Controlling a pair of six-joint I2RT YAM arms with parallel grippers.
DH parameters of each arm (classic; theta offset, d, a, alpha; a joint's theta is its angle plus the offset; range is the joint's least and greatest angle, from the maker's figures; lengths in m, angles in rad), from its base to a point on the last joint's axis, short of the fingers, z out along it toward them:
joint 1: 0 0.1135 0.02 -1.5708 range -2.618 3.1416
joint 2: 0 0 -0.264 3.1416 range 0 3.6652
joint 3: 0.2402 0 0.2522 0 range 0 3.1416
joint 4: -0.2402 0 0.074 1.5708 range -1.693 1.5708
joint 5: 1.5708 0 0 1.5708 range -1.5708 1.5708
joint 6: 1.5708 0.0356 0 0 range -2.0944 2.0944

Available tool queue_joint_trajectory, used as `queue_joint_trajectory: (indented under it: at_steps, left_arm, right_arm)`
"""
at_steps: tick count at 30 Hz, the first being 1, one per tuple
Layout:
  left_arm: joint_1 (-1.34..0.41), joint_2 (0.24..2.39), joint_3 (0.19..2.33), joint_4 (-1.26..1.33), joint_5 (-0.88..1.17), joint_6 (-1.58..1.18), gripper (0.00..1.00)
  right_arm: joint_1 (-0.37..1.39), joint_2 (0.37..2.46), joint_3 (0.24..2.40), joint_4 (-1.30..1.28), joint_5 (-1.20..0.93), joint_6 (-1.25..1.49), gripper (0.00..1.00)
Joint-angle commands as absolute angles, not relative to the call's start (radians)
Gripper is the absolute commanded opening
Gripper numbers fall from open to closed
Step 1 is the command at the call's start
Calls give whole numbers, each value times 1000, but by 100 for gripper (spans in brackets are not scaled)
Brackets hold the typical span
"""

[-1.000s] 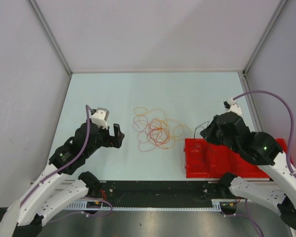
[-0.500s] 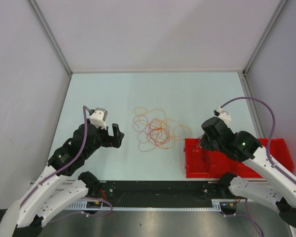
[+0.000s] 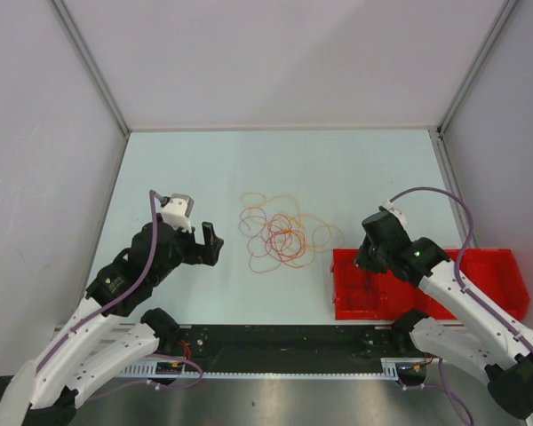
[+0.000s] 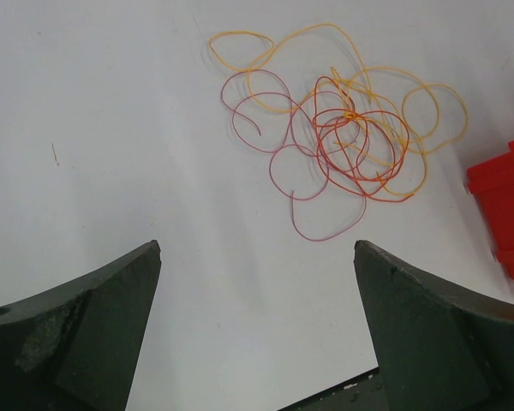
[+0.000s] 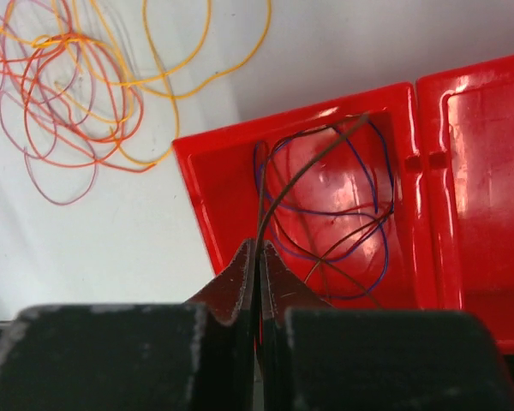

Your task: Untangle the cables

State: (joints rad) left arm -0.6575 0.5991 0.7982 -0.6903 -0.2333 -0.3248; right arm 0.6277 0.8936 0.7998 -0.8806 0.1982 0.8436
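Fingers of the right arm (image 5: 244, 276) are pressed together, clamped on a thin dark grey-brown wire (image 5: 278, 188) that rises from their tips and arcs over a red plastic tray (image 5: 204, 184). Below that wire we see dark purple and brown wire loops (image 5: 325, 214) curled in the tray's end compartment, the one nearest the table's middle. We cannot tell whether the clamped wire joins those loops.

Seen from the top camera, the tray (image 3: 484, 271) sits at the near right corner of the pale table (image 3: 186, 169), with the right arm reaching over its inner end.

Fingers of the left arm (image 4: 111, 308) stand wide apart with nothing between them. They hang over the table towards its left edge, on the near side, facing the table's middle.

Ahead of them, and well apart from them, lies a tangle of thin red, orange, yellow and pink wire loops (image 4: 343, 137). We place it (image 3: 280, 235) about midway between the left and right edges. The red and orange rings overlap most densely at its centre, and the pink loops trail out towards the left edge. An outer yellow loop lies just beside the tray's far inner corner.
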Motion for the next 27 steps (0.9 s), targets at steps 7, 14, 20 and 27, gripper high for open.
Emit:
queue_joint_trajectory:
  at_steps: [7, 14, 20, 27]
  left_arm:
    - [-652, 606, 795, -661, -248, -336, 100]
    - [-650, 609, 795, -661, -250, -336, 100]
    - [-650, 611, 795, -660, -250, -334, 100]
    - [-652, 611, 795, -660, -247, -334, 100]
  right_arm:
    - [449, 903, 678, -644, -69, 721, 0]
    - [449, 930, 650, -571, -87, 706, 0]
    - [453, 896, 575, -453, -89, 652, 0]
    - [456, 861, 446, -374, -91, 681, 0]
